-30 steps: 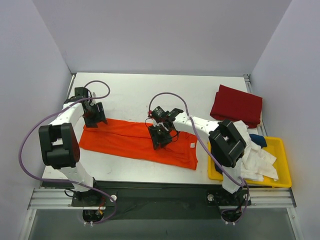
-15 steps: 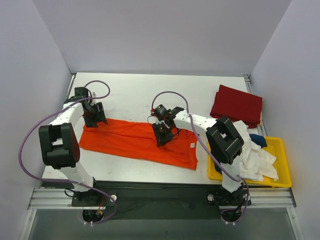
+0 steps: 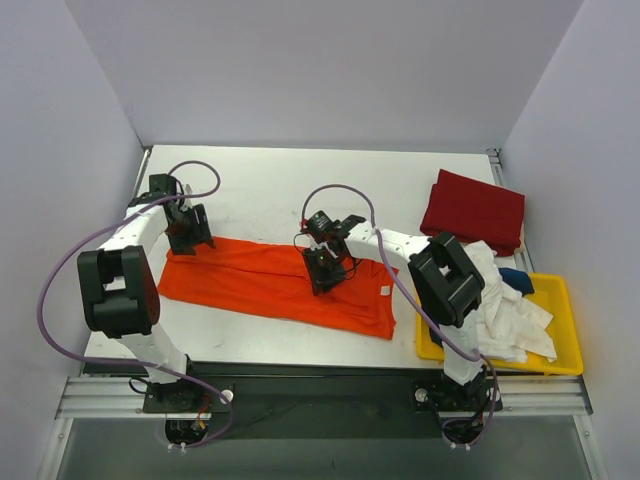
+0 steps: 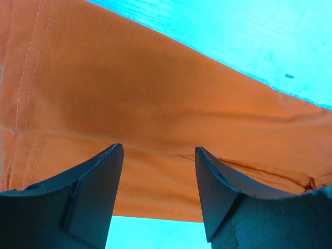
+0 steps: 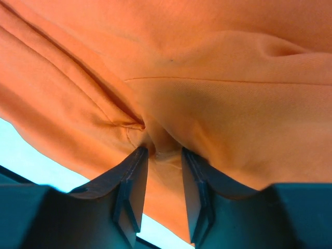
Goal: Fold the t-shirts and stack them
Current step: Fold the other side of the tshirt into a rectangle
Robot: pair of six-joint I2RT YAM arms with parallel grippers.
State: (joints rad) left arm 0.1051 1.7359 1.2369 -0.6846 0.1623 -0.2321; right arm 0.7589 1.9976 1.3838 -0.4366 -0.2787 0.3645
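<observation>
The orange t-shirt [image 3: 262, 283] is what I am about to pinch, my right claw closing around a fold near its middle. My left claw [image 4: 158, 176] is hanging over its left end, fingers spread apart. The shirt is lying stretched across the desk [image 3: 260, 185], with the dark red t-shirt [image 3: 472, 210] resting far right.

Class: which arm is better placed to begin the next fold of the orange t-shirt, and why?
Probably right: the right tool is closing on a ridge of the orange t-shirt mid-length, while the left tool hangs open above its end.
</observation>
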